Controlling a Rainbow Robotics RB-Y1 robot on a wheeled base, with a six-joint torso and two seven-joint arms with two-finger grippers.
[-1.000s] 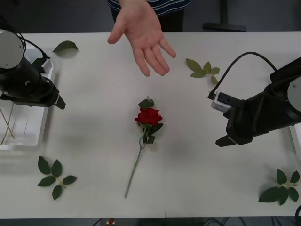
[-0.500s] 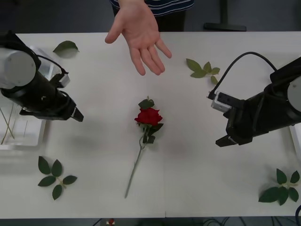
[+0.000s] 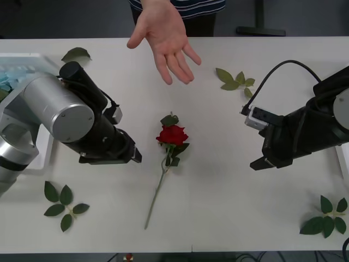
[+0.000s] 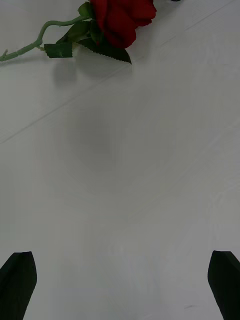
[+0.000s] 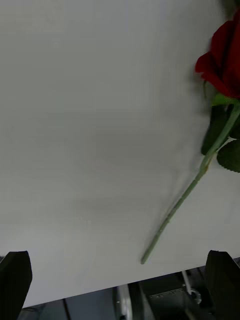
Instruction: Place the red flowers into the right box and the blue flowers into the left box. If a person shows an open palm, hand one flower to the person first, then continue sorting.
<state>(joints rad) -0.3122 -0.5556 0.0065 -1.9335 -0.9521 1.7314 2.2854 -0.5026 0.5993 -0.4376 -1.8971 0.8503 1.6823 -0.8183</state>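
A single red rose [image 3: 173,135] lies mid-bench [image 3: 218,191] below a person's open palm [image 3: 166,41]; the left hand [image 3: 132,155], fingers apart, hovers just beside it; the right hand [image 3: 260,162], also spread, waits well apart.

- Red rose [image 3: 173,134]: deep red bloom, dark green leaves, pale green stem.
- Table [image 3: 218,191]: plain white.
- Left box [image 3: 32,57], at the table's left edge: whitish rim, with pale sky-blue flowers [image 3: 13,75] inside.
- Leaf sprigs [image 3: 63,204]: dark green near the front corners, lighter olive-green [image 3: 234,81] toward the far edge.
- Person's garment [image 3: 196,6]: dark-and-white stripes.
- Left arm [image 3: 57,109]: silver-grey with black; right arm [image 3: 305,131]: black.
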